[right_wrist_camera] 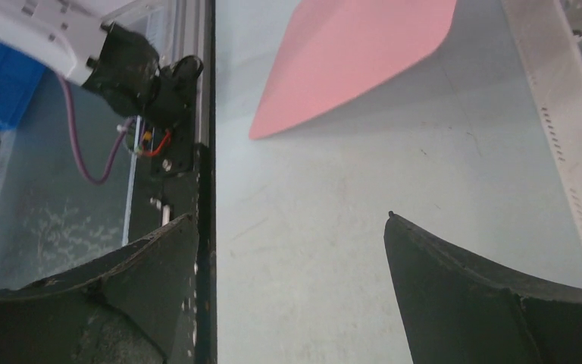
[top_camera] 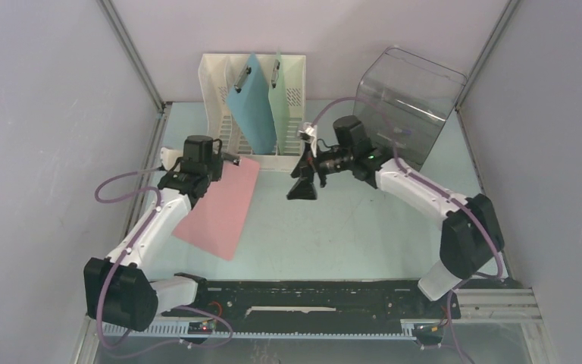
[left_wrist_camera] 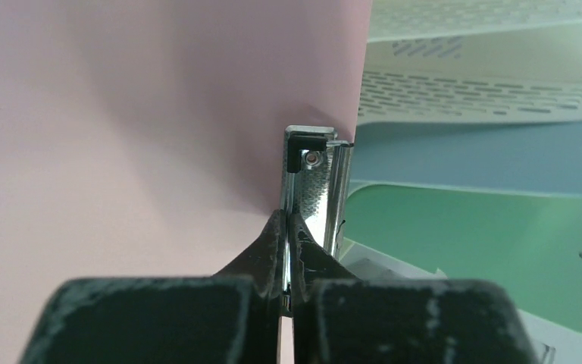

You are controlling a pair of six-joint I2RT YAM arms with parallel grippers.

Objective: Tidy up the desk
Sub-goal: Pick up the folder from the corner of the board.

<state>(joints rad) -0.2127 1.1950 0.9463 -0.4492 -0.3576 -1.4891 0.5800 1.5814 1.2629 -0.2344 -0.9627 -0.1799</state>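
Pink plastic fills most of the left wrist view: we see the pink clipboard [top_camera: 220,208] held slantwise above the left part of the desk [top_camera: 333,235], its clip end towards the far side. The left gripper [top_camera: 231,159] is clenched on this board, its two black fingers pressed together over the metal clip [left_wrist_camera: 314,189] at the board's far edge. From the pictures we can tell that this end is raised off the surface. The desk itself, pale mint green with metal-framed edges, spans the whole floor of the enclosure beneath both arms. At its far edge stands a white file rack [top_camera: 216,83], holding a blue clipboard [top_camera: 251,110] and, just beside it on the right, a green clipboard [top_camera: 286,98], both upright and leaning a little. To the right of the rack, in the far right corner, sits a clear plastic bin [top_camera: 409,98]. The right gripper [top_camera: 303,182] hangs above the middle of the desk, near the rack's front, with its jaws spread wide and nothing between them; its own camera shows bare tabletop in the gap.
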